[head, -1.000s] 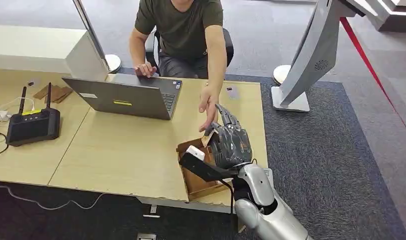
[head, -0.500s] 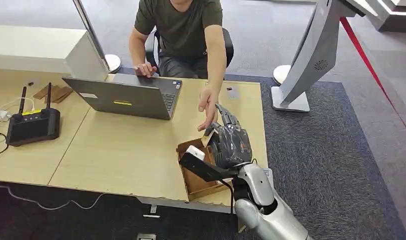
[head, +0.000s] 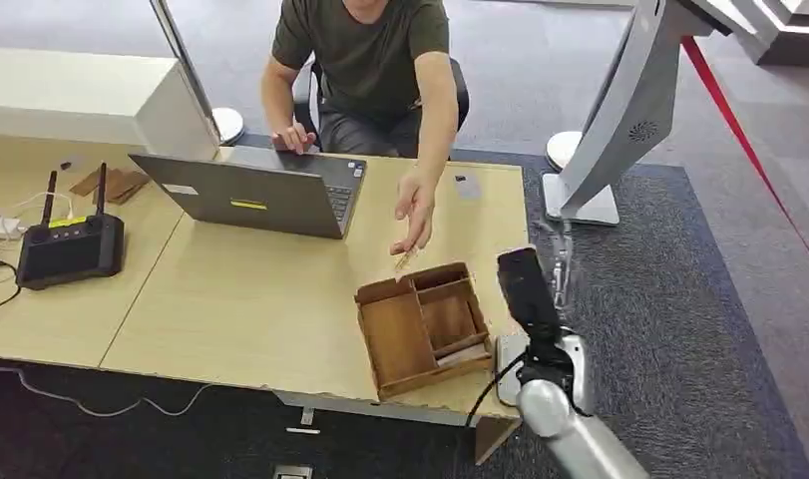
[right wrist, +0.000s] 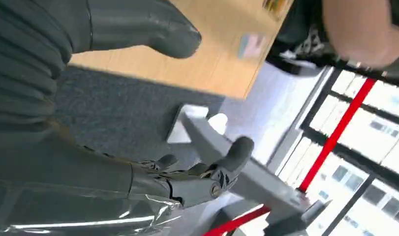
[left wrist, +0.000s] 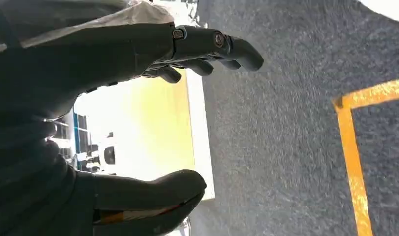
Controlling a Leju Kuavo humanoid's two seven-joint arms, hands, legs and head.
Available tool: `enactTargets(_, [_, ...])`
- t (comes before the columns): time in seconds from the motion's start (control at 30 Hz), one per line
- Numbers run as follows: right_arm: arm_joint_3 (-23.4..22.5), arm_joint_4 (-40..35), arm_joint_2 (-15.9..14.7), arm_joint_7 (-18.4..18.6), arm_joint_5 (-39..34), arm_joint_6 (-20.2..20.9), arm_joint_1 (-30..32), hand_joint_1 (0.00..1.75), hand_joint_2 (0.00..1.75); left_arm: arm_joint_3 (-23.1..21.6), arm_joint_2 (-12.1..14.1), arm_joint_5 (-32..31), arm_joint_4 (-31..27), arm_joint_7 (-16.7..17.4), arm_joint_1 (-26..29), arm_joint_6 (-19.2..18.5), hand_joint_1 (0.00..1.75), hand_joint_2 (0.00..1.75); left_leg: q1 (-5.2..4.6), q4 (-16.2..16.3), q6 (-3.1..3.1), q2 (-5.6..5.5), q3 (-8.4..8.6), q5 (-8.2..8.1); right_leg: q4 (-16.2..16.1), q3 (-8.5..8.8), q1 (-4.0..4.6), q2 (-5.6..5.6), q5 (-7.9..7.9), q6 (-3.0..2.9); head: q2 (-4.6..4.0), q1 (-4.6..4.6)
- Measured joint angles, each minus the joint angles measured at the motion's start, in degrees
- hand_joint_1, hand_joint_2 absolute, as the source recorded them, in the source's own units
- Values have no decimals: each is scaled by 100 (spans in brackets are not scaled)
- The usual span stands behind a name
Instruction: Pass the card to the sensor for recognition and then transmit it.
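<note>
from the head view we see our right arm raised beside the table's [head: 230, 299] right edge, the right hand [head: 560, 264] edge-on past the dark wrist block – we cannot tell its grasp from this angle. the wooden tray [head: 420, 324] sits near the table's front right corner. a person's hand [head: 415, 210] hangs above the tray's far edge, pinching a small tan piece [head: 404, 261] that may be the card – too small for us to be sure. a laptop [head: 250, 195] and a black router [head: 71, 244] stand further left.

at the left wrist, our left hand [left wrist: 138, 113] has its fingers [left wrist: 212, 46] and thumb apart over grey carpet, nothing between them.

at the right wrist, the fingers [right wrist: 202, 179] are stretched and the thumb well apart, nothing held; behind them lie the table corner and a grey stand [right wrist: 246, 172].
</note>
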Motion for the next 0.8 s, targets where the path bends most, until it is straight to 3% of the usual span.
enactTargets(0.1, [-194, 172, -61, -70, 190, 0, 33, 0, 175, -57, -7, -4, 0, -4, -54, 17, 0, 175, -6, 0, -1, 51, 5, -4, 0, -17, -5, 49, 15, 1, 0, -11])
enactTargets(0.3, [-386, 360, -109, 517, 1366, 20, 9, 0, 175, -116, -37, 9, -20, -28, -61, 17, 0, 175, -4, 0, -3, 44, 1, -3, 2, -16, 7, 37, 9, -2, 0, -11])
enactTargets(0.4, [-215, 443, -137, 1011, 2292, 269, -168, 0, 175, -146, -44, 31, -26, -112, -64, -15, 0, 175, -4, 0, -4, 44, 0, -2, 7, -17, 7, 37, 8, -4, 0, -7])
enactTargets(0.53, [245, 482, -100, 1299, 3209, 966, -482, 0, 175, -151, -46, 52, -28, -210, -65, -35, 0, 175, 1, 0, -8, 42, 1, 1, 12, -16, 9, 35, 6, -7, 0, -9])
enactTargets(0.8, [785, 483, 11, 1330, 3205, 1154, -702, 0, 175, -168, -46, 35, -33, -216, -70, -55, 0, 175, 7, 0, -9, 39, 1, 2, 12, -15, 7, 28, 5, -9, 0, -9])
